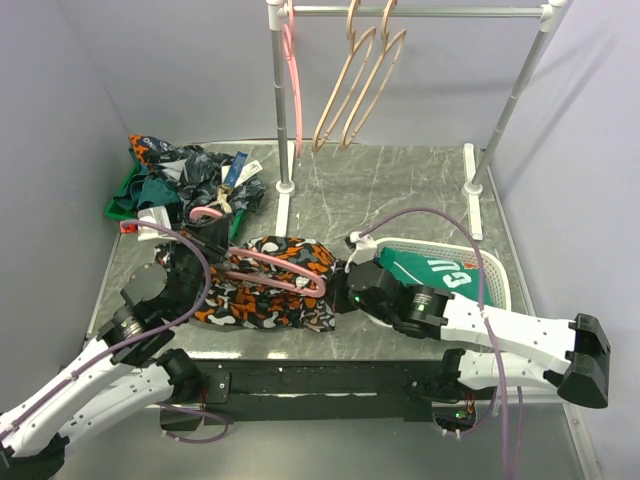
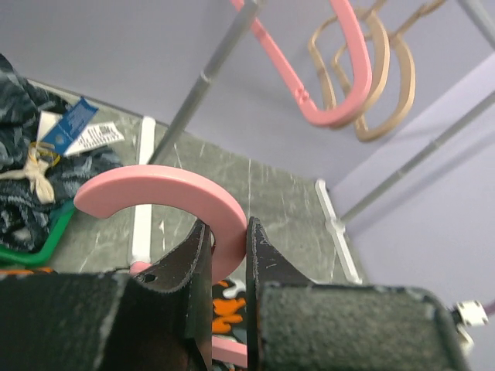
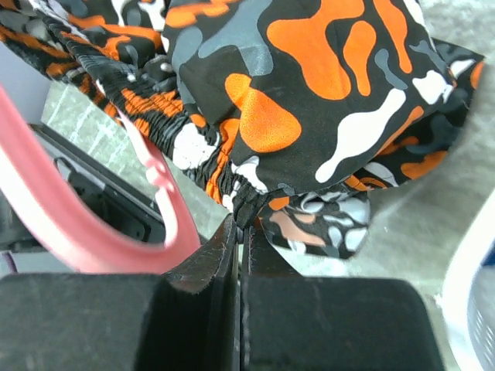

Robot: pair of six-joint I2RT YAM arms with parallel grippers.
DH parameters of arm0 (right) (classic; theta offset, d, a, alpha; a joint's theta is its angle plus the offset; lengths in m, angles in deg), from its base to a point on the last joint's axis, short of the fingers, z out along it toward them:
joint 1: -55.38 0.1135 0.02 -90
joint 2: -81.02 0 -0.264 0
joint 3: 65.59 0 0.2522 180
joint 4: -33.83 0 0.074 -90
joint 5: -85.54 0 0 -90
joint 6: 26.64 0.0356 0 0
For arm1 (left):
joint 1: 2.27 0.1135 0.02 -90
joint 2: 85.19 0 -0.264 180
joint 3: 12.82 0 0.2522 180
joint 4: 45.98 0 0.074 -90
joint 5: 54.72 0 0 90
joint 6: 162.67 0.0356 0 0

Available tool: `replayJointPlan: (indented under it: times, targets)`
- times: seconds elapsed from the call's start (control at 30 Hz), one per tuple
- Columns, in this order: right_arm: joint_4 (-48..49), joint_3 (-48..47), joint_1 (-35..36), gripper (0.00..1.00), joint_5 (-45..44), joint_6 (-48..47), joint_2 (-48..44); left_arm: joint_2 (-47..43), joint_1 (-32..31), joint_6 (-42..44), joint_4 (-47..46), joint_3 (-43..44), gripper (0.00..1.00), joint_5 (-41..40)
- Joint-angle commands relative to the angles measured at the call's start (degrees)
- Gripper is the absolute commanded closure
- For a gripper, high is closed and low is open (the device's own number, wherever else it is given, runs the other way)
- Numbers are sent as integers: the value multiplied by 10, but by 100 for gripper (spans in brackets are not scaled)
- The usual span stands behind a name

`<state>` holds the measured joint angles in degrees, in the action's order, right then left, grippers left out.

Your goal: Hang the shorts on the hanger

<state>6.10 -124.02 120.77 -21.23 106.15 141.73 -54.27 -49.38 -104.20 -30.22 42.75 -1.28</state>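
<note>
In left jaws, hanger [image 2: 155, 185], in right jaws, shorts [image 3: 309, 100]

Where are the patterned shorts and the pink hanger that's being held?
the shorts [image 3: 325, 42]: right wrist view, on an orange blotch of the fabric.
the hanger [image 2: 155, 182]: left wrist view, top of its curved hook.

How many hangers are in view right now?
4. On the rack: a spare pink hanger and two beige hangers. The fourth, the held pink hanger, lies across the shorts, hook in the left gripper. The clothes pile may hide more.
</note>
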Motion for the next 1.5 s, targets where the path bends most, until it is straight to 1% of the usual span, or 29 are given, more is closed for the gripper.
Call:
replayJointPlan:
  times: [0.0, 0.13, 0.23, 0.27, 0.3, 0.37, 0.43, 0.57, 0.6, 0.63, 0.67, 0.8, 0.9, 0.97, 1.07, 1.13, 1.2, 1.27, 1.47]
  targets:
    - [-108, -44, 1, 100, 4, 18, -28, 17, 0, 57, -114, -18, 99, -54]
    - [-155, -69, -8, 100, 13, 21, -44, 18, 0, 82, -169, -42, 99, -73]
    - [-180, -89, -28, 100, 40, 22, -45, 6, -1, 102, -212, -72, 99, -69]
    - [-187, -96, -38, 100, 56, 20, -44, 5, -1, 103, -233, -79, 99, -71]
    - [-189, -99, -53, 100, 95, 20, -42, 3, 0, 112, -249, -86, 99, -74]
    - [-197, -111, -68, 100, 132, 20, -40, 3, 0, 128, -285, -104, 99, -80]
    - [-210, -121, -88, 100, 165, 20, -38, 8, 0, 136, -301, -114, 99, -94]
    - [-234, -141, -119, 100, 239, 27, -31, 16, 0, 158, -343, -121, 99, -91]
    - [-229, -140, -126, 100, 261, 31, -27, 21, -1, 163, -356, -121, 99, -93]
    - [-222, -139, -135, 100, 308, 40, -25, 24, -1, 168, -362, -121, 99, -102]
    - [-217, -141, -137, 100, 328, 44, -23, 27, -1, 187, -370, -121, 99, -104]
    - [-220, -176, -141, 100, 371, 67, 4, 46, 0, 197, -385, -114, 99, -99]
    - [-214, -208, -157, 100, 426, 97, 19, 52, -3, 202, -407, -119, 99, -106]
    - [-197, -211, -176, 100, 469, 132, 22, 55, -5, 214, -419, -117, 99, -107]
    - [-168, -201, -197, 100, 511, 181, 30, 54, -8, 216, -434, -119, 99, -106]
    - [-156, -192, -201, 100, 527, 218, 32, 59, -11, 219, -440, -121, 99, -106]
    - [-117, -183, -203, 100, 539, 247, 24, 64, -18, 232, -462, -125, 99, -113]
    - [-94, -178, -204, 100, 533, 282, 17, 72, -21, 237, -473, -124, 99, -116]
    - [-104, -245, -205, 100, 476, 315, 53, 103, -51, 251, -488, -100, 99, -120]
